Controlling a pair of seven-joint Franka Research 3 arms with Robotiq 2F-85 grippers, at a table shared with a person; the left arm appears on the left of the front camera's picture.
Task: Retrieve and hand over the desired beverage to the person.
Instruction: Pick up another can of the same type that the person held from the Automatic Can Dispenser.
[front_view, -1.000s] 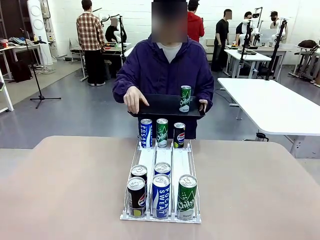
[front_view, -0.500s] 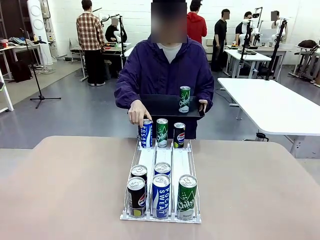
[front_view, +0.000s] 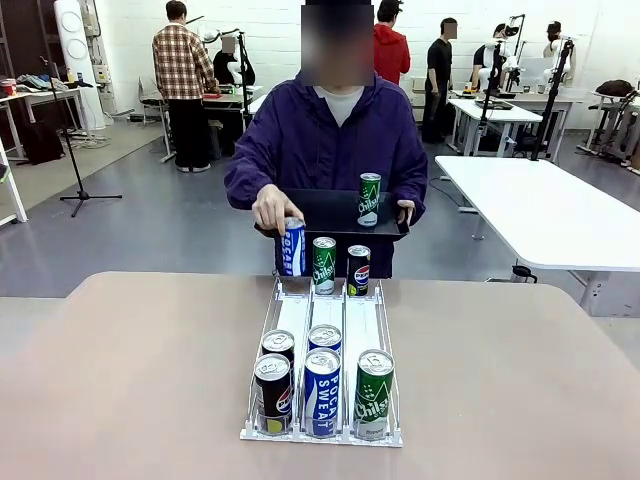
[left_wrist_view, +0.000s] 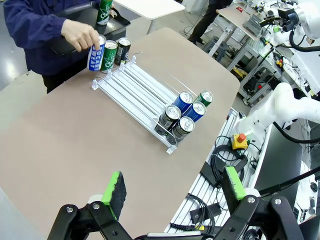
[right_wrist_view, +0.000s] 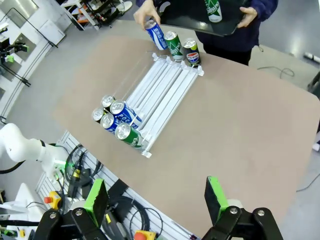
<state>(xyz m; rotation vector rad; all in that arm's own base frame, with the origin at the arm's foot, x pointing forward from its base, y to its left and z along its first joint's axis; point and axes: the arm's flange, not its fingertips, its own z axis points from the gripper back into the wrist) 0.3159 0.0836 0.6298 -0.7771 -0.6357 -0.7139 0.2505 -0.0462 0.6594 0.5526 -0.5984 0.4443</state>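
While the person (front_view: 335, 140) holds a black tray (front_view: 320, 212) behind the rack (front_view: 295, 318), one hand (front_view: 273, 207) grips the blue can (front_view: 291, 248), tilted, just above the rack's far left lane. A green can (front_view: 370, 198) stands on the tray. Left jaws and right jaws stand apart, empty, above the desk (front_view: 130, 370).

Blue cans (front_view: 291, 247): three. Green cans (front_view: 372, 395): three. Black cans (front_view: 272, 392): three. Nine cans in all: five in the rack (front_view: 360, 325), two just behind it, one on the tray (front_view: 325, 210), one in a hand (front_view: 272, 208). Rack, three lanes: one. Tray: one. Person (front_view: 330, 140) holding the tray: one. Bench (front_view: 520, 380): one.
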